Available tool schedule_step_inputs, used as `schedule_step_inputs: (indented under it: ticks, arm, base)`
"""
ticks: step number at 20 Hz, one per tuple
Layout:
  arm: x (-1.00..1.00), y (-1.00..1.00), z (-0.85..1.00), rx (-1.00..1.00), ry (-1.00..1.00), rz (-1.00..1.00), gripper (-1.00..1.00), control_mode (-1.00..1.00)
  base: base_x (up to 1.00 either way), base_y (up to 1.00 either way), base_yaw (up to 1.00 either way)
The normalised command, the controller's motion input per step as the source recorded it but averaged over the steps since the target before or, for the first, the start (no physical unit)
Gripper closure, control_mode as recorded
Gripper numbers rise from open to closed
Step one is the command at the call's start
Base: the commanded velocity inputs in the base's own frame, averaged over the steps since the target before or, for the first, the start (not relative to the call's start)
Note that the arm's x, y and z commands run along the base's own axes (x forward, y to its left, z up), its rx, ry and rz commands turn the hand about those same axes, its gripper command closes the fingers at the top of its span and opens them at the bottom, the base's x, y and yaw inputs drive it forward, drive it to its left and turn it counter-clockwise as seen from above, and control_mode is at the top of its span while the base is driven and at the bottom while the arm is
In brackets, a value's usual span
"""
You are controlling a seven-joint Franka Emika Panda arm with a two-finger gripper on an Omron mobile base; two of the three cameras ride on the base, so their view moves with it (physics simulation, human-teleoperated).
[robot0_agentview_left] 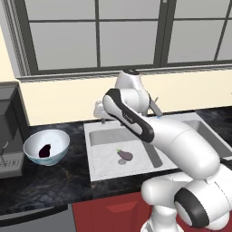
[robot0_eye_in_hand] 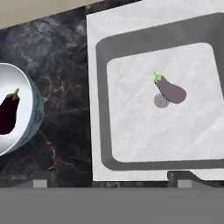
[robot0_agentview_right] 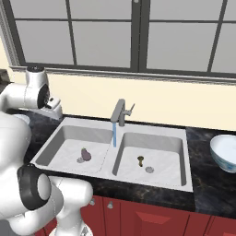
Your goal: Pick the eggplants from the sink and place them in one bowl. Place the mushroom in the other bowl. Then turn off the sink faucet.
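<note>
Leftmost on the dark marble tabletop [robot0_agentview_left: 50,186] sits one bowl [robot0_agentview_left: 46,146], holding the near-black eggplant [robot0_agentview_left: 45,150]. Next, at about three o'clock from it, the hand [robot0_eye_in_hand: 109,181] hangs high over the seam between tabletop and sink [robot0_agentview_right: 69,123], its fingertips [robot0_eye_in_hand: 41,180] spread wide apart and holding nothing. Further right, the paler eggplant [robot0_eye_in_hand: 170,90] lies in the left basin, touching the round drain [robot0_eye_in_hand: 160,101] at its seven o'clock. The faucet [robot0_agentview_right: 120,112] pours a blue stream [robot0_agentview_right: 114,134]. Beyond it the mushroom [robot0_agentview_right: 140,160] rests in the right basin, and the other bowl [robot0_agentview_right: 225,153] stands at the far right.
</note>
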Motion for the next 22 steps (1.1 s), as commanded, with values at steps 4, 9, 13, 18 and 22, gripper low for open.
schedule_step_inputs:
  ticks: [4,9,13,18,22]
  arm:
    - [0.0,-0.47,-0.71,-0.07,-0.02,0.33,-1.0,-1.0]
    - [-0.02,-0.52,-0.67,-0.03,-0.07,0.26,-1.0,-1.0]
    - [-0.01,-0.38,-0.69,-0.02,-0.08,0.08,-1.0,-1.0]
    - [0.0,-0.23,-0.65,-0.06,-0.05,0.06,-1.0,-1.0]
    - [0.03,-0.15,-0.42,-0.08,0.0,0.12,-1.0,-1.0]
  base:
    - [0.0,0.0,0.0]
    - [0.0,0.0,0.0]
    - [0.0,0.0,0.0]
    - [0.0,0.0,0.0]
    - [0.0,0.0,0.0]
